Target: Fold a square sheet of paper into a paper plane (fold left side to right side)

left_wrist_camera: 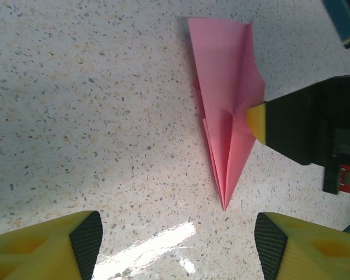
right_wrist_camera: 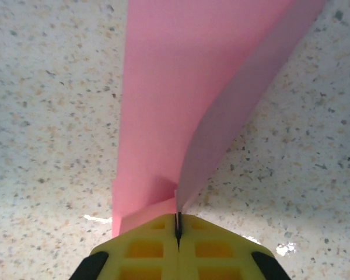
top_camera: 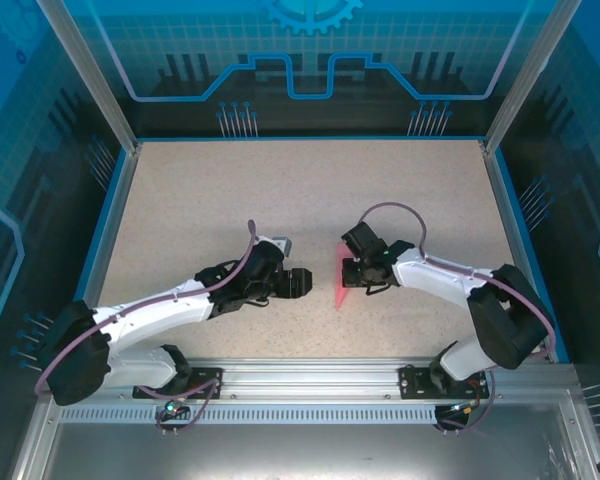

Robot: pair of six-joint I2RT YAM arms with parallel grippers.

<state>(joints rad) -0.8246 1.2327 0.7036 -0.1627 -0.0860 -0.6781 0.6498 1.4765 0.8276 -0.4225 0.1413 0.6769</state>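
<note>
Right wrist view: the right gripper [right_wrist_camera: 178,230] is pinched tight on the paper plane [right_wrist_camera: 175,87], which stretches toward 12 o'clock. The left gripper [left_wrist_camera: 178,236] hovers spread wide; best to press it flat slowly.

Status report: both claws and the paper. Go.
Right claw shut on the paper plane. Left claw open, apart from it. Nothing blocking on the table.
</note>
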